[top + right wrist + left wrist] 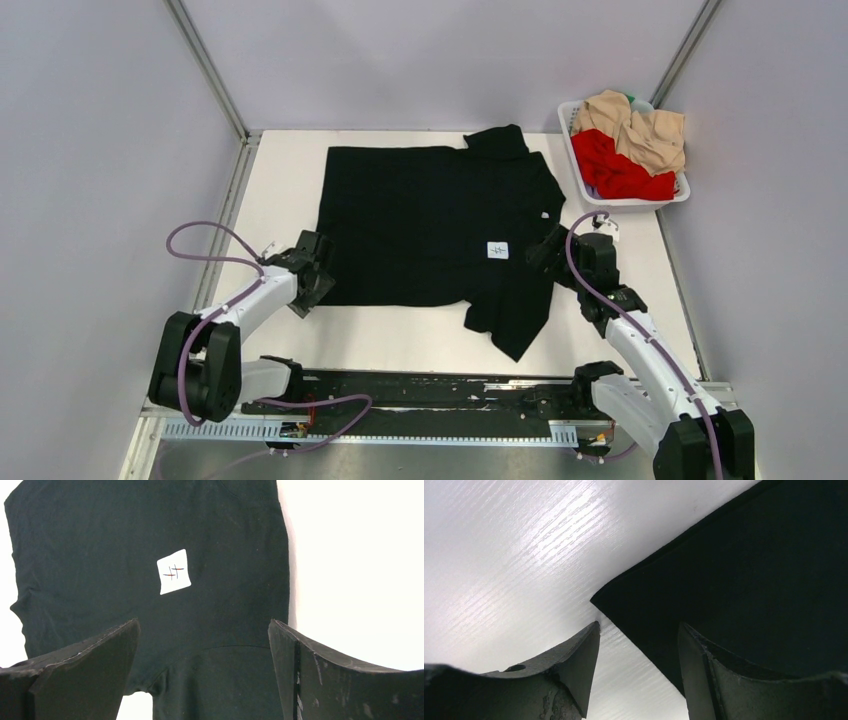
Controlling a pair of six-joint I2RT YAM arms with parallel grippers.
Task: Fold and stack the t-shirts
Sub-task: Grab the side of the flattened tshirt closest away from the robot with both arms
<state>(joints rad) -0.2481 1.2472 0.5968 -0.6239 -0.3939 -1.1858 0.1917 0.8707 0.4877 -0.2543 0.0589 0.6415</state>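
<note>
The black t-shirt [430, 220] lies spread flat on the white table, with its white square tag [497, 250] near the right side. My left gripper [318, 280] is open at the shirt's near left corner; in the left wrist view that corner [624, 600] lies between my open fingers [579, 655]. My right gripper [545, 255] is open over the shirt's right shoulder and sleeve; the right wrist view shows the tag [173, 571] and the sleeve seam [225, 650] between the fingers [295, 655]. A red shirt [615, 165] and a beige shirt [640, 130] sit in the basket.
A white plastic basket [573, 150] stands at the back right corner of the table [400, 340]. Metal frame posts rise at the back corners. A black rail with cables runs along the near edge [420, 395].
</note>
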